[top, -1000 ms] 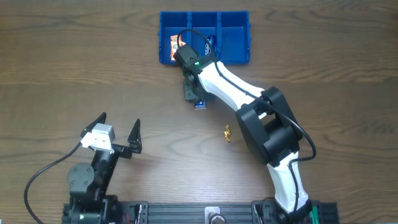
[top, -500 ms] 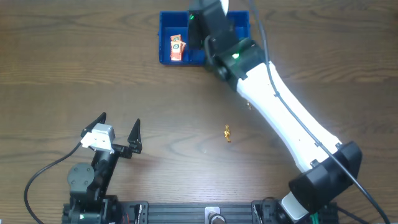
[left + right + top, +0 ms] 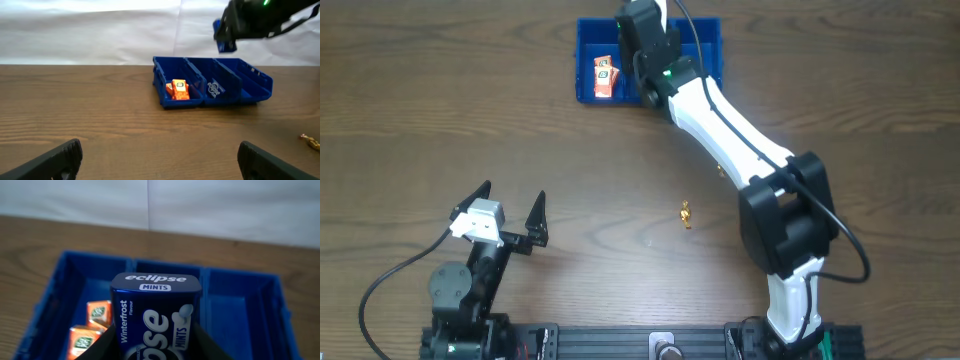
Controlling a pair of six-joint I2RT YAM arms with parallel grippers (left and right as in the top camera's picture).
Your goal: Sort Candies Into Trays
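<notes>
A blue three-compartment tray (image 3: 708, 62) sits at the far middle of the table. Orange candy packs (image 3: 605, 77) lie in its left compartment (image 3: 90, 325), and a blue tin (image 3: 214, 88) lies in the middle one. My right gripper (image 3: 645, 40) hangs above the tray, shut on a blue mint tin (image 3: 157, 315) held upright; the left wrist view shows that tin (image 3: 226, 44) well above the tray's wall (image 3: 250, 85). A gold-wrapped candy (image 3: 686, 214) lies on the table's middle. My left gripper (image 3: 510, 205) stands open near its base, holding nothing.
The wooden table stretches wide on both sides of the tray. The right arm's white links (image 3: 740, 140) cross the area between the tray and the gold candy (image 3: 311, 142). A white wall (image 3: 100, 30) backs the table.
The right gripper lifted the blue mint tin from the table in front of the tray and carried it up over the tray. The left arm stayed still.
</notes>
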